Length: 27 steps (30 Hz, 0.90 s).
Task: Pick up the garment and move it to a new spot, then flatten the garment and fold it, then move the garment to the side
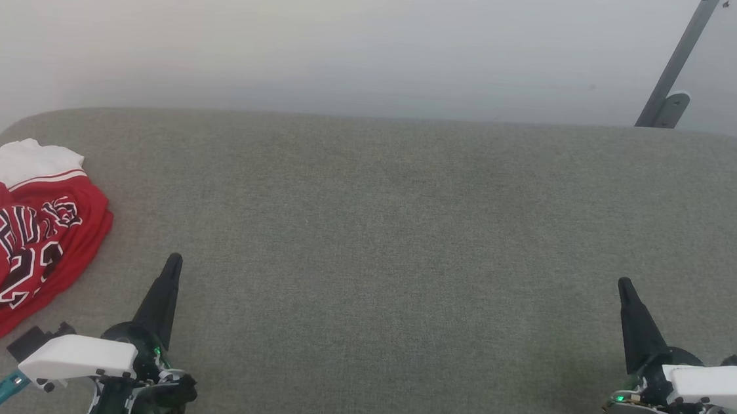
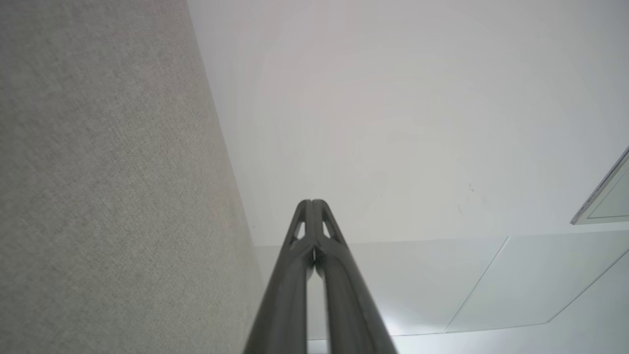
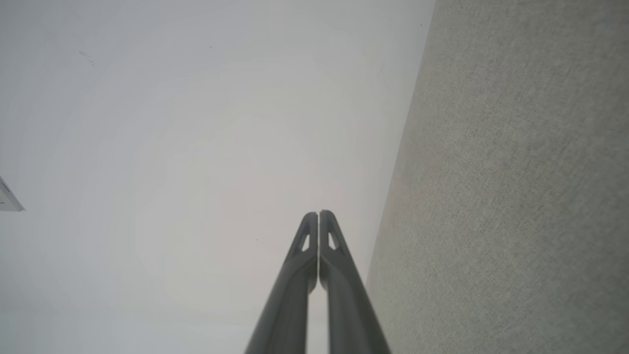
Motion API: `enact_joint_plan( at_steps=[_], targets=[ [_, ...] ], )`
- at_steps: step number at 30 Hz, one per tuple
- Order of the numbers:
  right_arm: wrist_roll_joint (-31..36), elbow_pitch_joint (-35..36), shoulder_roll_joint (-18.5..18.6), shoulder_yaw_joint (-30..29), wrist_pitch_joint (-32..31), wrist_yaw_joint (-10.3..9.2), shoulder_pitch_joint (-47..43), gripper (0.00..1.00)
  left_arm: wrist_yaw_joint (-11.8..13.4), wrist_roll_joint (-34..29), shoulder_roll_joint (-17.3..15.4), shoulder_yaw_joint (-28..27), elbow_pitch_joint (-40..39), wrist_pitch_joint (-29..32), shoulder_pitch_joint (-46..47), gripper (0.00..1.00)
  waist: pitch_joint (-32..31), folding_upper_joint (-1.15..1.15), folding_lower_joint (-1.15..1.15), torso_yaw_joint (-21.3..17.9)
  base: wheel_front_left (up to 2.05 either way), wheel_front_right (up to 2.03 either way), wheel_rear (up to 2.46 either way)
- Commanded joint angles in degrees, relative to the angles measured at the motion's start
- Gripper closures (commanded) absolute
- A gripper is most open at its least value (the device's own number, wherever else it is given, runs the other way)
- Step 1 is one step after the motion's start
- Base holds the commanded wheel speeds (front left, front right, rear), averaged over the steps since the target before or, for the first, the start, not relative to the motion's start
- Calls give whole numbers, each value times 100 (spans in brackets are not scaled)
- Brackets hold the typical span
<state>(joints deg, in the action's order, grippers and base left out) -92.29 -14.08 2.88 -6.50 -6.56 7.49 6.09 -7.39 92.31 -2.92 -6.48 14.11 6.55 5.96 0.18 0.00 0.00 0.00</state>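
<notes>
The garment (image 1: 17, 242), a red jersey with white sleeves and black lettering, lies crumpled at the far left edge of the grey fabric surface (image 1: 379, 234). My left gripper (image 1: 173, 261) is shut and empty, a little to the right of the garment and apart from it. At the lower right my right gripper (image 1: 624, 284) is shut too, holding nothing. In the left wrist view the left gripper (image 2: 311, 201) has its tips pressed together. The right wrist view shows the right gripper (image 3: 318, 213) the same way.
A pale wall (image 1: 356, 35) rises behind the grey surface. A grey metal bar (image 1: 675, 66) leans at the upper right beyond the back edge. The grey surface (image 2: 98, 196) lies on the left of the left wrist view, and the grey surface (image 3: 516, 196) lies on the right of the right wrist view.
</notes>
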Motion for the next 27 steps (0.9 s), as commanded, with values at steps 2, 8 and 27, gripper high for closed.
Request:
enact_joint_plan(
  at_steps=[2, 8, 27],
  targets=[
    [-25, 16, -18, -6, -10, 0, 26, 100, -21, 20, 15, 2, -7, 12, 67, 100, 0, 0, 0, 0, 0, 0, 0],
    [-25, 16, -18, -6, -10, 0, 26, 100, -21, 20, 15, 2, -7, 12, 67, 100, 0, 0, 0, 0, 0, 0, 0],
    [777, -119, 212, 438, 438, -1, -27, 0, 217, -623, -64, 161, -279, -443, -251, 0, -18, 0, 0, 25, 0, 0, 0]
  ],
)
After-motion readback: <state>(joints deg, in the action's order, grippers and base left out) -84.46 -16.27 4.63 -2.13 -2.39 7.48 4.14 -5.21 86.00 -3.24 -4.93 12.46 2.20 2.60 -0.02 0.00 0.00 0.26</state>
